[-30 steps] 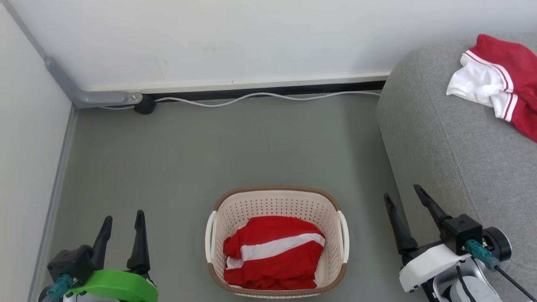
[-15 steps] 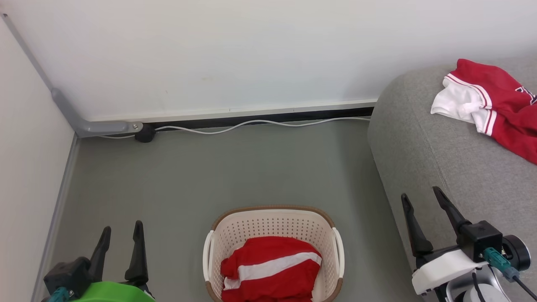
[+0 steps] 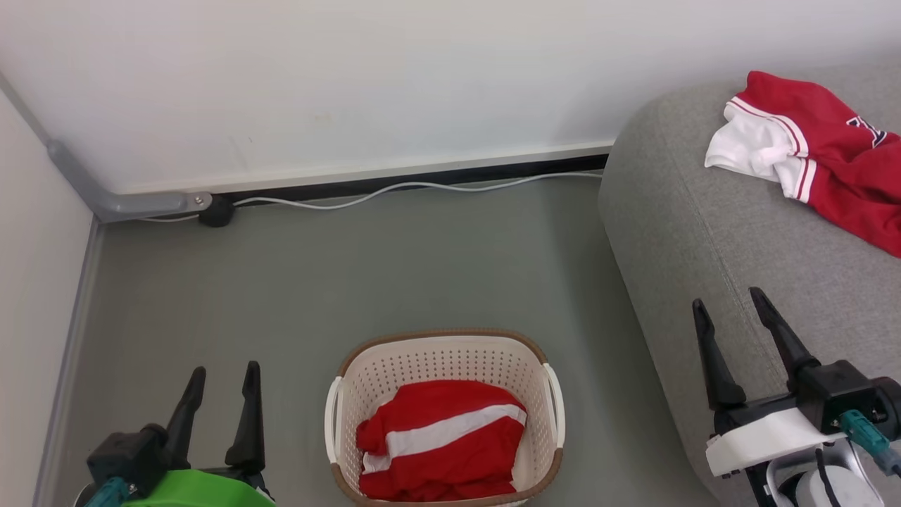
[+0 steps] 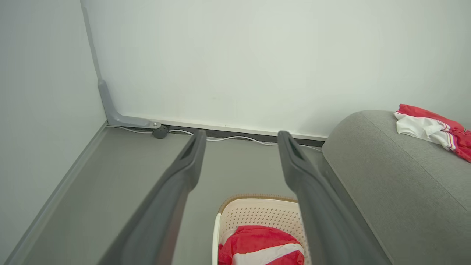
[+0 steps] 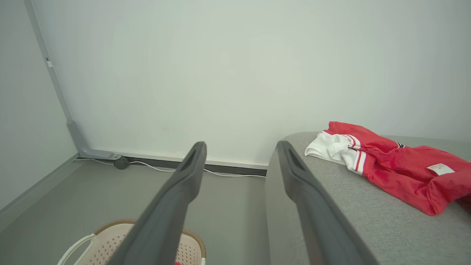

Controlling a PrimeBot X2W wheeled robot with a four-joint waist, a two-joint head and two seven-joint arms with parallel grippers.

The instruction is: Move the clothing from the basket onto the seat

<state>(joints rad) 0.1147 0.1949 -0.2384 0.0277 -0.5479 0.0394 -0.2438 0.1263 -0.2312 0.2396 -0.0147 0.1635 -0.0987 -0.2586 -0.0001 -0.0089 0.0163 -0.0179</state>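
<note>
- Left gripper [image 3: 225, 367] sits low on the robot's left, jaws released and wide apart, nothing betw. them. Fingers point up the head view over the bare floor [image 3: 317, 282].
- Right gripper [image 3: 727, 296] low on the robot's right, likewise let go, jaws spread, empty. It hangs in front of the seat [image 3: 704, 232]; can't tell if it touches the fabric.
- Basket [image 3: 443, 359] stands upright on the floor betw. the two grippers, near the bottom of the head view. A strip of floor separates it from the seat on its right.
- First red garment [image 3: 440, 440] lies crumpled inside the basket, a white stripe slanting across its top. It covers most of the bottom and sits below the rim.
- Second red garment [image 3: 823, 162] is on the seat, top right of the head view, well apart from the basket. Its white panel w/ red-and-white stripes lies at the end nearer the seat's rounded edge.
- Right wrist view: a small white label [image 5: 440, 169] shows on that second garment, toward its far right end. Basket rim peeks in at the bottom left.
- Left wrist view: basket's back rim and the first garment show low betw. the fingers, seat to the right.
- Bkgd: white wall [image 3: 352, 84], grey conduit [image 3: 120, 204] coming down the corner, white cable [image 3: 394, 189] running along the wall base from a dark round plug [image 3: 216, 211].
</note>
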